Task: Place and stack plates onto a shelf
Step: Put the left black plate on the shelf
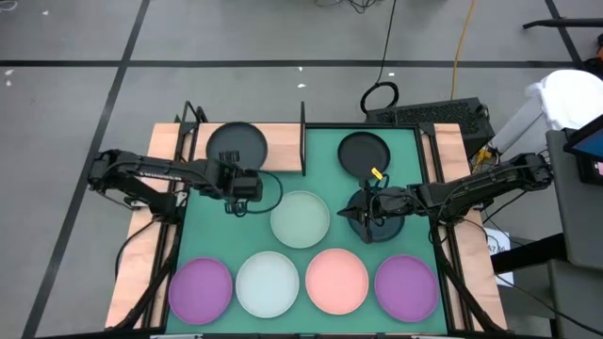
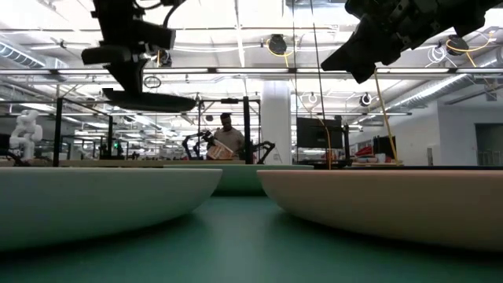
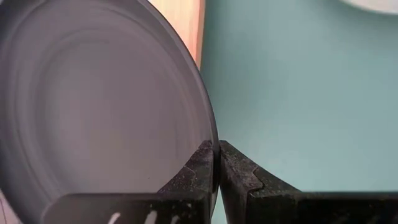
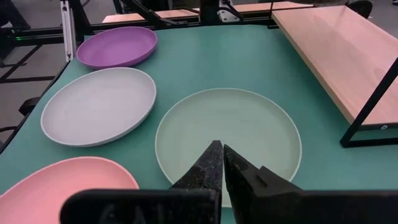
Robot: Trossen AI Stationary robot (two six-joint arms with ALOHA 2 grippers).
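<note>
One black plate [image 3: 93, 118] is clamped by the rim in your left hand [image 3: 216, 163] above the shelf [image 1: 283, 139]; your right hand [image 4: 221, 163], fingers together, hovers over another black plate.

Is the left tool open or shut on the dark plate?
Shut: in the left wrist view the left tool pinches the rim of the dark plate between its two fingers.
</note>
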